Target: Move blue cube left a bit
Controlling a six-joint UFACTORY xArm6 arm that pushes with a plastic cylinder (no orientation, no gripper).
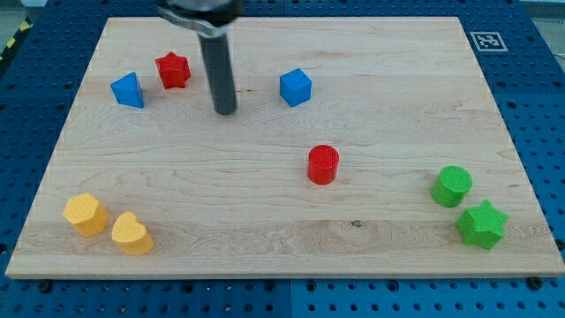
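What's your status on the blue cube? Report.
My tip left of blue cube, not touching. Cube unmoved. Red star, blue triangular block farther left; path clear.

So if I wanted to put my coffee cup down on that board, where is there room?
Widest bare patch: the board's bottom middle, between the yellow blocks and the green cylinder, below the red cylinder. The top right beyond the blue cube is bare too. Top left is crowded: blue prism, red star, my tip.

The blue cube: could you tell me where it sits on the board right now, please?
The blue cube sits in the camera view's upper middle, right of my tip, with the red cylinder below it.
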